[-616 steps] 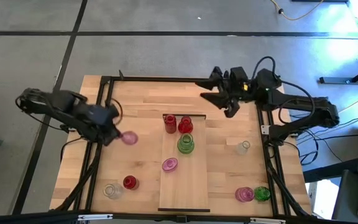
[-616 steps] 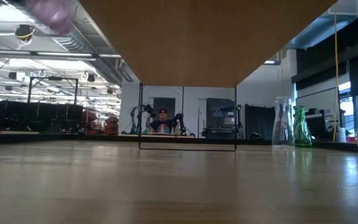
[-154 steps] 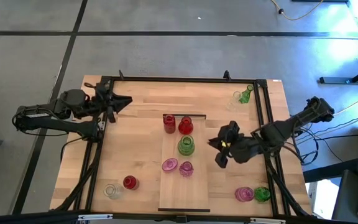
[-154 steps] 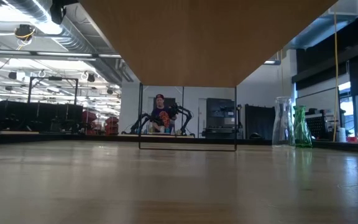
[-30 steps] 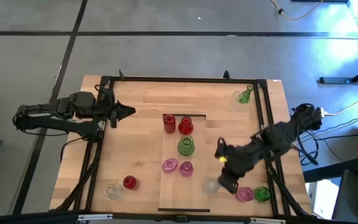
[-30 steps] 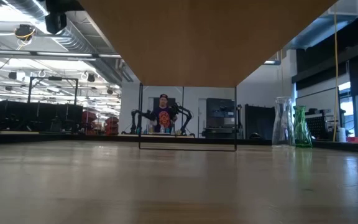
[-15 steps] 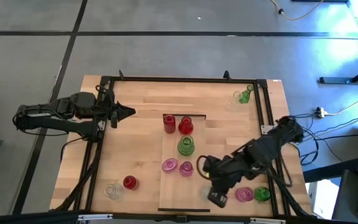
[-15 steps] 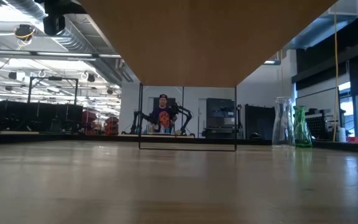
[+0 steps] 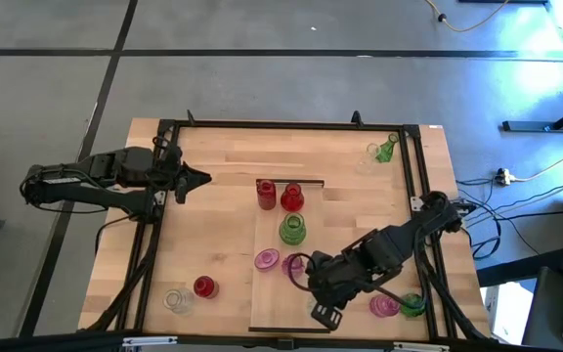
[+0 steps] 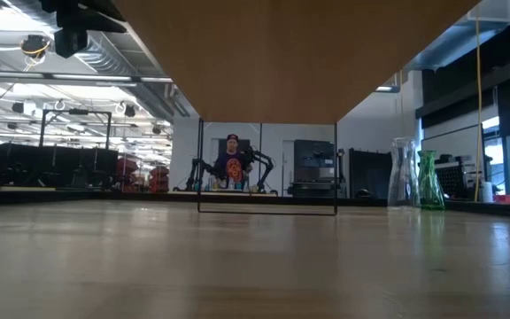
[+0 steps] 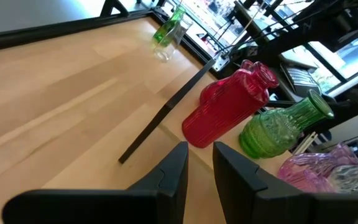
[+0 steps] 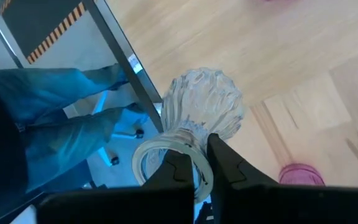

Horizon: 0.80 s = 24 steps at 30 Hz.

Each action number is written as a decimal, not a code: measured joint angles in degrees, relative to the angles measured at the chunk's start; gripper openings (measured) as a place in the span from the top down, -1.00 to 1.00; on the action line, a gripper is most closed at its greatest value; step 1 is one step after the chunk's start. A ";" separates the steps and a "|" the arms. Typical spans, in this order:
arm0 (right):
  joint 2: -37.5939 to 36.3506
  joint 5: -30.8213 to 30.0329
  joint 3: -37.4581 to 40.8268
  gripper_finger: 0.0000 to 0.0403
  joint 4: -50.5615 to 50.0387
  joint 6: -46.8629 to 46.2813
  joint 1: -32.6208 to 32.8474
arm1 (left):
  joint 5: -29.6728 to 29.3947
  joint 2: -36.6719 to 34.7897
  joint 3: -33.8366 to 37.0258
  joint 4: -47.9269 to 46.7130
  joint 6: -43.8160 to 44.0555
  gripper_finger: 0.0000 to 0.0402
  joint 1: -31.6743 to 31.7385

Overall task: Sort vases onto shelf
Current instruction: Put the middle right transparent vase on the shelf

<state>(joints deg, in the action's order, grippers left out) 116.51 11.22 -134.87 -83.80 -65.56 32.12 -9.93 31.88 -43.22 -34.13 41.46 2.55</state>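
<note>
The right gripper (image 12: 197, 149) is clamped on the neck of a clear vase (image 12: 201, 106) above the near end of the shelf (image 9: 274, 293). It looks like thin, light, slick glass, so the neck seems the sensible hold, taken gently. The left gripper (image 9: 201, 177) waits at the far left, fingers barely parted and empty. I count 12 vases (image 9: 291, 198): 3 red, 3 green, 3 pink, 3 clear.

The wooden table (image 9: 213, 235) carries the pale shelf (image 9: 272, 293), scattered vases beside it, and red vases (image 9: 280, 195) on it.
</note>
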 joint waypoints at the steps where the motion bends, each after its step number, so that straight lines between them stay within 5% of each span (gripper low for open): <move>1: 0.15 0.01 0.00 1.00 0.22 -0.02 -0.04 | 0.00 -0.01 0.00 0.00 0.02 0.66 0.00; 24: 2.79 1.62 0.07 0.94 3.53 -0.10 -0.66 | -0.02 0.00 0.00 -1.44 -0.03 0.66 0.00</move>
<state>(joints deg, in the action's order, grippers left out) 119.31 12.83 -134.80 -80.27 -65.66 31.46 -9.96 31.88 -43.22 -35.57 41.43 2.55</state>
